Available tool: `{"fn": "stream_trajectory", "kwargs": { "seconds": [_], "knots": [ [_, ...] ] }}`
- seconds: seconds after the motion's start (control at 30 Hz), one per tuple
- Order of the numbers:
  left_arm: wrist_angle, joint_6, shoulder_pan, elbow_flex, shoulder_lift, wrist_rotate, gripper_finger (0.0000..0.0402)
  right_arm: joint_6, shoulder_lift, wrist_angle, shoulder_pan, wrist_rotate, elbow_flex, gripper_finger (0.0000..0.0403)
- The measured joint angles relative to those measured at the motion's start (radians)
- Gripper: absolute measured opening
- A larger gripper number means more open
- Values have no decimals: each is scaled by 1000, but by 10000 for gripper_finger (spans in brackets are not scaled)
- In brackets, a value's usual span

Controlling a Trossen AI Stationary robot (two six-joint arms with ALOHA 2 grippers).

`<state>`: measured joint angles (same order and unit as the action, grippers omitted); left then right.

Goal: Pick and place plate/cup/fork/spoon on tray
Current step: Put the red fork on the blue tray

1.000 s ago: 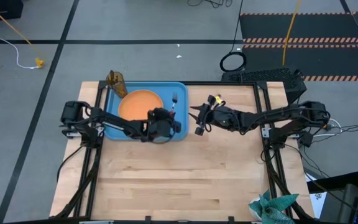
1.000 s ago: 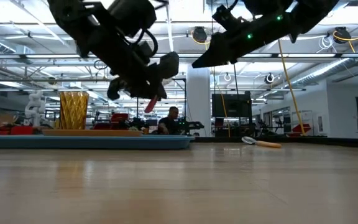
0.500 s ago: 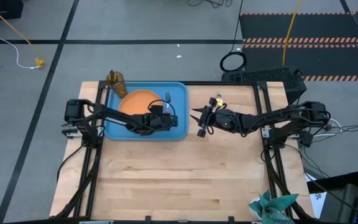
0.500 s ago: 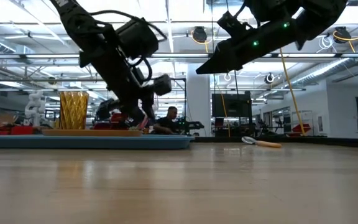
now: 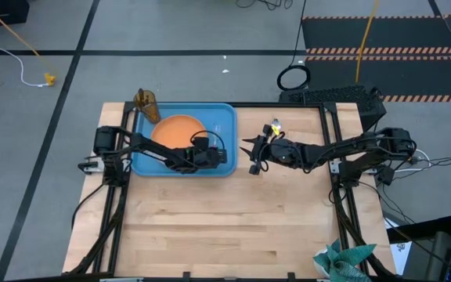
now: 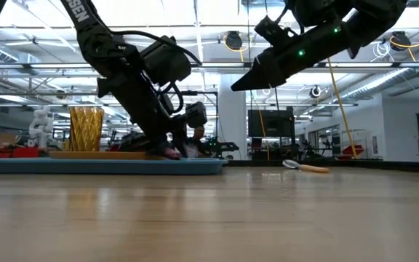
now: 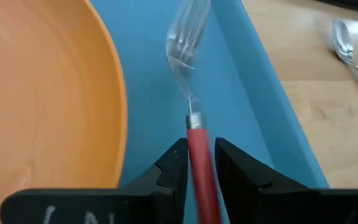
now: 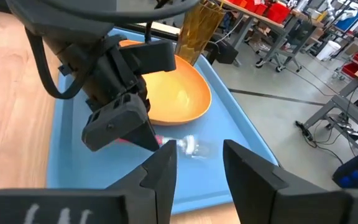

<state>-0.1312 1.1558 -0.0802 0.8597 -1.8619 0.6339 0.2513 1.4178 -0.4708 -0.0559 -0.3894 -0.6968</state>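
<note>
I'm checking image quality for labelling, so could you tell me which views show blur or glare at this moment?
Left wrist view: the fork's tines look smeared while its red handle stays crisper between the left gripper's fingers. Right wrist view: the fork's metal end is a pale blur on the tray. Low view: bright ceiling lights leave both arms as dark silhouettes. High view: even light, no obvious glare.

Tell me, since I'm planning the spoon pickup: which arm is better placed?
The right. Its open tool hovers beside the tray near the spoon, while the left tool is opening to let go of the fork on the tray.
</note>
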Motion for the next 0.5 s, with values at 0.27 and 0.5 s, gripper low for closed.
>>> {"fn": "stream_trajectory", "kwargs": {
  "seconds": [0.27,0.5],
  "knots": [
    [29,-11,-17,0,0,2,88,-9,0,12,0,-1,0,125],
    [1,-78,-41,0,28,4,89,-21,0,46,0,-1,0,125]
  ]
}}
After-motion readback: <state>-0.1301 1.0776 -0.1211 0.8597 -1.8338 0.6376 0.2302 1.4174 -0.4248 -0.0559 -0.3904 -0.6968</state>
